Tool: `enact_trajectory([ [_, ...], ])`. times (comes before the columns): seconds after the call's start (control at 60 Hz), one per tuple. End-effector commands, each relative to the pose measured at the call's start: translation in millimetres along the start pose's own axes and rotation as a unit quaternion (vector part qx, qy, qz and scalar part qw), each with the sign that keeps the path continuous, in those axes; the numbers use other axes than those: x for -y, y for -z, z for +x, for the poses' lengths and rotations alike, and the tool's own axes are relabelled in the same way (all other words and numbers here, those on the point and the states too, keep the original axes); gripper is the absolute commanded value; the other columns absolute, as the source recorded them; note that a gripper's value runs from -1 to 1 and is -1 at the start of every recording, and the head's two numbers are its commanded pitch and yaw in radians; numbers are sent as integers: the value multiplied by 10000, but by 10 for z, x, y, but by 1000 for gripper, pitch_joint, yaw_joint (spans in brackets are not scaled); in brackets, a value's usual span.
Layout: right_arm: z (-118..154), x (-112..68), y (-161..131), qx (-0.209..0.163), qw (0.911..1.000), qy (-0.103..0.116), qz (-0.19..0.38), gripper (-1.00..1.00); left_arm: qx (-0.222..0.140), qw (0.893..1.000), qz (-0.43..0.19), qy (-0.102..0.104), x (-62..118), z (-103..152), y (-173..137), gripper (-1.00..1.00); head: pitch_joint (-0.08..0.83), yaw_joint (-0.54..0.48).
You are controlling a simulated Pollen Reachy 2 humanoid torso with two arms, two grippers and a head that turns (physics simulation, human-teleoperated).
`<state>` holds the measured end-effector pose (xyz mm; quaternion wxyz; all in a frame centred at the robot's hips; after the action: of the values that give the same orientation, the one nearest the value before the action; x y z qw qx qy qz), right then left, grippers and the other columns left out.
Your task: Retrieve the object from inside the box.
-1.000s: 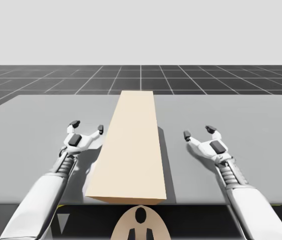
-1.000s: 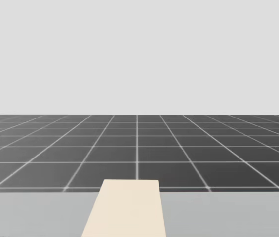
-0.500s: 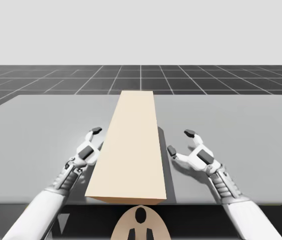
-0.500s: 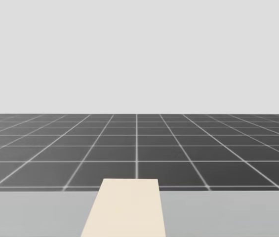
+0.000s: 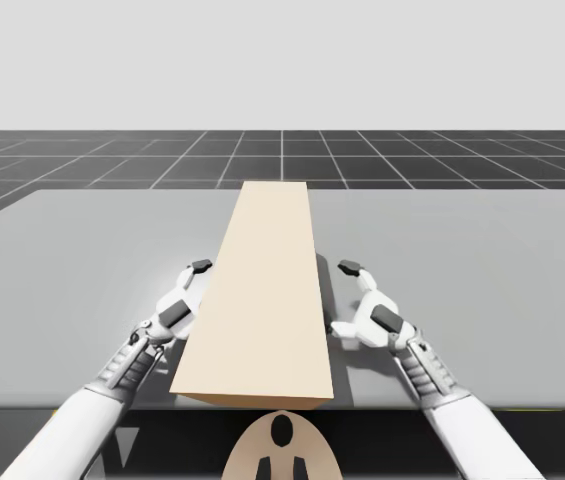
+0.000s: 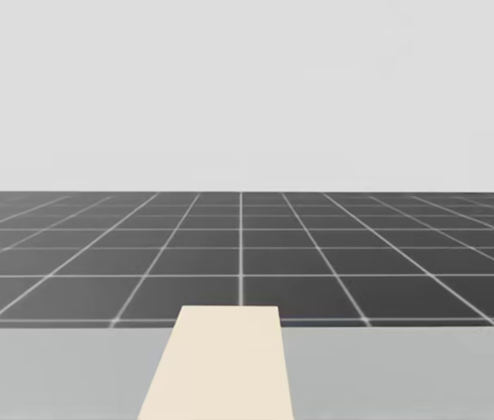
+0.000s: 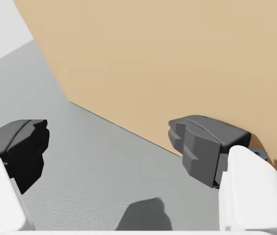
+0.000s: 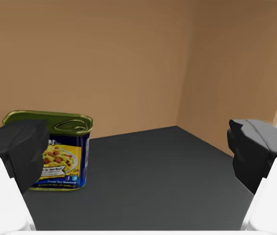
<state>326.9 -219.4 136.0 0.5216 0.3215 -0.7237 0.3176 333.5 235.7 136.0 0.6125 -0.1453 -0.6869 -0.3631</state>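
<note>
Both arms are now sitting much closer to the tan box [image 5: 267, 290] than a second ago, having swung inward from well out on the grey worktop [image 5: 82, 270] to flank its long sides, and my head has turned slightly, so the head view is showing a little more of the worktop.

Nearest me, in the high view, the left tool [image 5: 194, 285] is resting just beside the box's left wall and the right tool [image 5: 345, 298] is hanging just beside its right wall, level with each other near the box's closer half.

Seen from the left wrist, the left tool [image 7: 113, 147] is holding its fingers spread wide: one is lying right at the box's outer wall, the other is hovering over bare worktop, and nothing is sitting between them.

Seen from the right wrist, the right tool [image 8: 138, 152] is also standing spread and gripping nothing. That view is looking into the box's inside, where a blue can [image 8: 62, 152] with rounded corners and a greenish-gold lid is standing upright on the dark bottom, ahead of one finger and close to the tan wall behind it.

Further off, the box is stretching away toward the worktop's far edge, and a dark grid floor [image 5: 412, 155] is running on beyond.
</note>
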Motion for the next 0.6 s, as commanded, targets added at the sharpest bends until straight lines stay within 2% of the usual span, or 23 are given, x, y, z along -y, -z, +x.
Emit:
enact_trajectory([
  [0.017,-136,-104,223,108,9988,189,437,-1000,-2,9994,-328,-62,185,-34,92,-1000,26,-19],
  [0.2,-326,-216,558,201,9940,497,951,-1000,-33,9994,-342,4,203,-46,101,-1000,37,-18],
  [0.283,-447,-241,707,276,9905,750,1119,-1000,-38,9994,-345,16,205,-47,102,-1000,45,-15],
  [0.417,-617,-263,879,360,9857,938,1349,-1000,-37,9994,-344,30,204,-45,100,-1000,57,-16],
  [0.483,-722,-300,965,380,9823,1144,1431,-1000,-38,9994,-352,45,206,-44,97,-1000,64,-17],
  [0.6,-877,-407,1098,282,9795,1249,1558,-1000,-37,9993,-373,77,212,-39,93,-1000,72,-17],
])
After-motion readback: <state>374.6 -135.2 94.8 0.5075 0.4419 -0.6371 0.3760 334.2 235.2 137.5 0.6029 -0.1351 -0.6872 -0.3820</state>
